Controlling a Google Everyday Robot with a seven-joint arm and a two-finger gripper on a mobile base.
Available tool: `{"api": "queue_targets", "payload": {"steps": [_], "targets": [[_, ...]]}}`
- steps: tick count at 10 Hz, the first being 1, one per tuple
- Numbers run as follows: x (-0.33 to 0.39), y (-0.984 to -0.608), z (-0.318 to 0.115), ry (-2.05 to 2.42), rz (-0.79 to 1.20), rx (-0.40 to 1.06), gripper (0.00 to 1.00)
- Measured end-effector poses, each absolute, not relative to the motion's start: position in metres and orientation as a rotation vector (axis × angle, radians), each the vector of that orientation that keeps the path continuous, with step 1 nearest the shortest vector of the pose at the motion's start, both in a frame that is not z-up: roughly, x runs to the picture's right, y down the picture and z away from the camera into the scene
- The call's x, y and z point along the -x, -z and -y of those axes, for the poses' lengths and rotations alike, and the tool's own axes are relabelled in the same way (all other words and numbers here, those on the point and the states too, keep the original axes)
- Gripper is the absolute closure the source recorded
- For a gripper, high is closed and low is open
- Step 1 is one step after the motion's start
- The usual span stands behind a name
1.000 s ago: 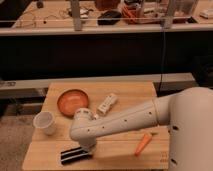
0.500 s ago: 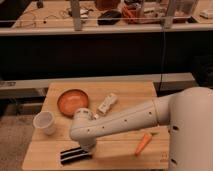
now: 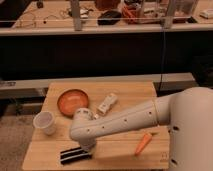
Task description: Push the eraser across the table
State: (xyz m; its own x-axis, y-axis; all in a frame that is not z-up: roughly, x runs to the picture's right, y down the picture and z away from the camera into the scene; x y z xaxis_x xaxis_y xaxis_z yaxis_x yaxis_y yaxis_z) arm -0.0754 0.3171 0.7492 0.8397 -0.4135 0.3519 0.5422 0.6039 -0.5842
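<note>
Here one eraser beside the end effector, grip state unclear, one table

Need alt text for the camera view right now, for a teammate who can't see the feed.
The robot's white arm reaches down over a wooden table, its gripper at the right end of the black striped eraser near the front edge. Also on the table: an orange bowl, white cup, white block and carrot.

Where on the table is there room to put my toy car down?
The table's far right corner, past the white block, is bare wood. So is the near strip between the eraser and the carrot. The left side is crowded: bowl, cup, and the claw down beside the eraser.
</note>
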Motion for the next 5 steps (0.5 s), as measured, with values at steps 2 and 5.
{"api": "queue_targets", "payload": {"steps": [2, 5], "targets": [[0.0755, -0.7466, -0.3159, 0.553, 0.189, 0.738, 0.99], [0.0757, -0.7479, -0.3172, 0.557, 0.188, 0.740, 0.99]]}}
